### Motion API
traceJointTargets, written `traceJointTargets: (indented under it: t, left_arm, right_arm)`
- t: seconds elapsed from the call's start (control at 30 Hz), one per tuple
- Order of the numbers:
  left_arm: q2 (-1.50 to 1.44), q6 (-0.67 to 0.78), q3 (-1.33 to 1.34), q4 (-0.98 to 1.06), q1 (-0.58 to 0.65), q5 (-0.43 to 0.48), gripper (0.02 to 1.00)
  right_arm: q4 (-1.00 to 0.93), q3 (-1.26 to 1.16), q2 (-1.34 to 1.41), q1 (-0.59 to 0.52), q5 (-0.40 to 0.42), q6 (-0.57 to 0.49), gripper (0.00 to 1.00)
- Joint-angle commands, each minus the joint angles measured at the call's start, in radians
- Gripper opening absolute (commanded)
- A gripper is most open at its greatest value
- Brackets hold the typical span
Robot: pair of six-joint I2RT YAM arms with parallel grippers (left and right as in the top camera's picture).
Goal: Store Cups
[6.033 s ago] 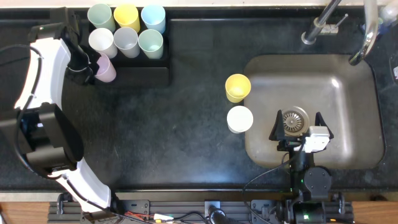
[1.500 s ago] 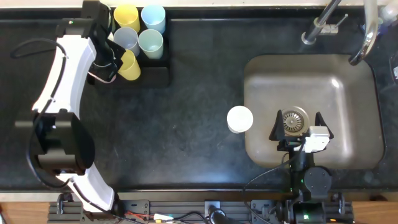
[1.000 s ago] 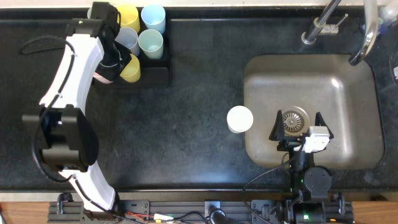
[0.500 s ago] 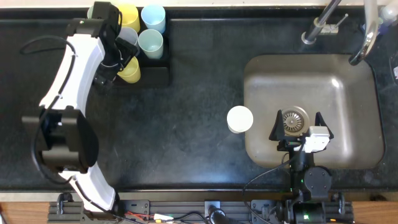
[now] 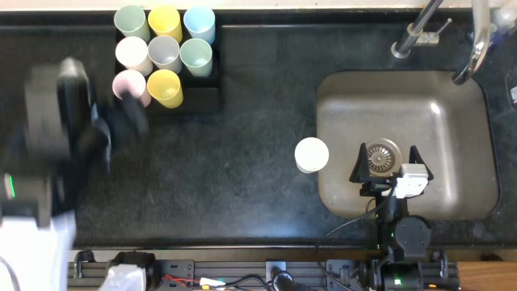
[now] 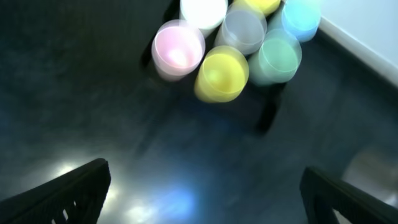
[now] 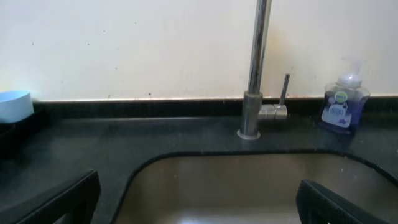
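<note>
White cup point(image 5: 312, 154) upright, axis vertical, mouth up, just beside sink point(image 5: 339, 81) left rim. Wide worktop point(image 5: 234, 178) between it and cup rack point(image 5: 202, 97). Left gripper point(image 6: 205, 171) released, holding nothing; right gripper point(image 7: 198, 182) likewise.

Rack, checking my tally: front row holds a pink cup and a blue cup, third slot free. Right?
No: the top view shows a yellow cup, not a blue one, beside the pink cup in the front row of the rack; the third slot is free.

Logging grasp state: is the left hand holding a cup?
No, the left hand is open and empty, with the yellow cup in the rack.
</note>
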Motion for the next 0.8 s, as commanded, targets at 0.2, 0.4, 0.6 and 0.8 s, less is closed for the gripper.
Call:
traceJointTargets:
  t: [0.2, 0.4, 0.6, 0.8]
  left_arm:
    - [-0.684, 0.578, -0.993, 0.884, -0.01, 0.174, 0.998]
    - [-0.934, 0.649, -1.273, 1.289, -0.006, 0.167, 0.996]
    - [-1.05, 0.648, -1.328, 1.216, -0.007, 0.161, 0.998]
    - [-1.048, 0.648, -1.328, 1.098, -0.007, 0.153, 0.998]
  right_arm:
    - [0.005, -0.013, -0.007, -0.001, 0.0, 0.0, 0.998]
    - [0.005, -0.013, -0.007, -0.001, 0.0, 0.0, 0.998]
    - [0.005, -0.013, -0.007, -0.001, 0.0, 0.0, 0.998]
    - [0.005, -0.013, -0.007, -0.001, 0.0, 0.0, 0.998]
